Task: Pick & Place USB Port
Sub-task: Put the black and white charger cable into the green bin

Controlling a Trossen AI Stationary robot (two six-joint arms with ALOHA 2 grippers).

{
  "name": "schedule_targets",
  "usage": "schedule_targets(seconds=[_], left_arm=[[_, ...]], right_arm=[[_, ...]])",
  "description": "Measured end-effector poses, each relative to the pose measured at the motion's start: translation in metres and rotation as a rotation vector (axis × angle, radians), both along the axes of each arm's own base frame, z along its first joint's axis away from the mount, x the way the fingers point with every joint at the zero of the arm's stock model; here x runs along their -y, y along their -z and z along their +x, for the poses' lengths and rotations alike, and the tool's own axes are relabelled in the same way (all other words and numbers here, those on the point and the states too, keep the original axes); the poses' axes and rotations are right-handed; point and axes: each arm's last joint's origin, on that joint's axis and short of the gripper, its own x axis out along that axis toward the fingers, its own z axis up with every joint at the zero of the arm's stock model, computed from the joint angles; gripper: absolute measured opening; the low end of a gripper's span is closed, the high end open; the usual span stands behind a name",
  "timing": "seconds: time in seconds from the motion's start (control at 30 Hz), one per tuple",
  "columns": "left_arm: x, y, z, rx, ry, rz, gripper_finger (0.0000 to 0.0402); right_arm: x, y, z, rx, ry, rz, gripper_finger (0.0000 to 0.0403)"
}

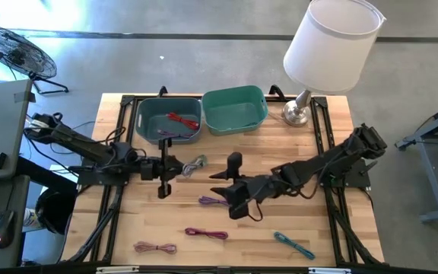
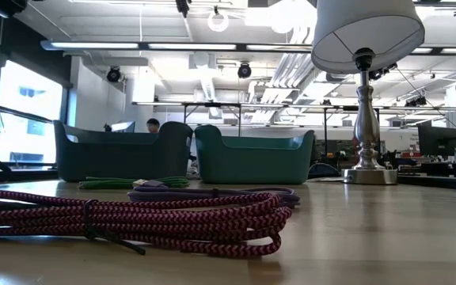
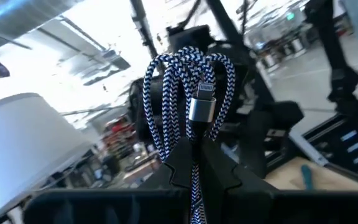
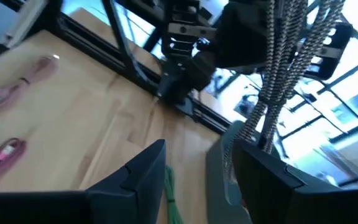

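Note:
My left gripper (image 1: 185,167) is raised over the table's middle left, shut on a coiled black-and-white braided USB cable (image 3: 188,93) with a silver plug (image 3: 202,107). My right gripper (image 1: 233,183) hovers just to its right, open, its two fingers (image 4: 143,174) wide apart with nothing between them. In the right wrist view the braided cable (image 4: 277,68) shows just beyond those fingers. A grey-blue bin (image 1: 167,120) holding a red cable and a green bin (image 1: 234,109) stand at the far edge. My left gripper pinches the cable's bundled strands (image 3: 194,163) between its two fingers, just below the silver plug. The fingers come roughly level from the table's left, tipped slightly upward. The coil's loops stand out past the fingertips, lifted clear of the table.
Loose cables lie on the near half of the table: purple (image 1: 215,200), magenta (image 1: 206,234), pink (image 1: 155,247) and teal (image 1: 293,245). A green one (image 4: 169,196) lies below the held cable. A lamp (image 1: 329,46) stands at the far right corner.

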Motion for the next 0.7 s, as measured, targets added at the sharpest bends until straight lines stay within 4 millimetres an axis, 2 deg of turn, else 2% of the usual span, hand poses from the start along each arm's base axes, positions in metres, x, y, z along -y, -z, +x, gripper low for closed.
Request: schedule_targets(seconds=[0.4, 0.7], left_arm=[[0.007, 0.012, 0.01, -0.037, 0.134, 0.063, 0.0003], [0.01, 0.022, 0.02, -0.067, 0.126, 0.092, 0.0005]], right_arm=[[0.036, 0.0, 0.014, -0.017, -0.098, 0.048, 0.0176], [0.048, 0.003, 0.021, -0.019, -0.215, 0.105, 0.0176]])
